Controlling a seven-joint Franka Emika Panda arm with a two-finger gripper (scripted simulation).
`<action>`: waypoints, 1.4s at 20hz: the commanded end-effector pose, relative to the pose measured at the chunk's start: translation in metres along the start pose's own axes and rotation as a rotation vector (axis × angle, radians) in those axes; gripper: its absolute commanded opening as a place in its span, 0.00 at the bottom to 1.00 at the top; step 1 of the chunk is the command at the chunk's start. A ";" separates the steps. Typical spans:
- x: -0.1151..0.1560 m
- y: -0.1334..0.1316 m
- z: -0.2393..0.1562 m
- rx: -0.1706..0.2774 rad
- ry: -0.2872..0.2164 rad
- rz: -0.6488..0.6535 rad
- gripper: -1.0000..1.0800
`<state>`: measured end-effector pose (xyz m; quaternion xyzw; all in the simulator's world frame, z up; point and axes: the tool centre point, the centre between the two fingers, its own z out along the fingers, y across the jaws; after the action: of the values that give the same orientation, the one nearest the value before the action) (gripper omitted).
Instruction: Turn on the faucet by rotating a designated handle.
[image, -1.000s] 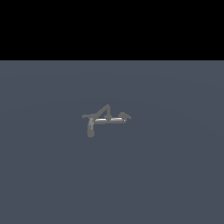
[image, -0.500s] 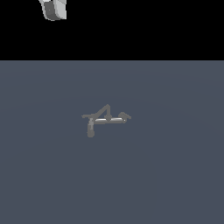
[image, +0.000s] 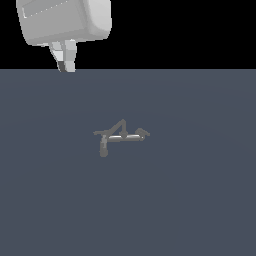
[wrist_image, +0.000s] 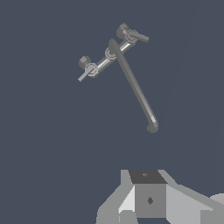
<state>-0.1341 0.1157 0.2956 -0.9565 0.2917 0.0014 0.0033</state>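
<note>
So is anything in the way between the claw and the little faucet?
No, nothing visible is. The claw hangs high at the exterior view's upper left, far from the faucet. Only bare grey floor lies between them, and the wrist view shows the faucet unblocked too.

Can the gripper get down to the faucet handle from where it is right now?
Probably yes. The gripper hangs high toward the exterior view's left, well apart from the faucet. Nothing shows on the floor between them, and the wrist view shows the handle sticking out unobstructed.
</note>
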 end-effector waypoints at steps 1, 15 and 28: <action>0.007 -0.012 0.015 0.002 0.000 0.048 0.00; 0.053 -0.063 0.091 0.004 -0.001 0.283 0.00; 0.112 -0.100 0.169 -0.002 0.006 0.522 0.00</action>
<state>0.0059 0.1388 0.1367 -0.8567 0.5158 0.0006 0.0018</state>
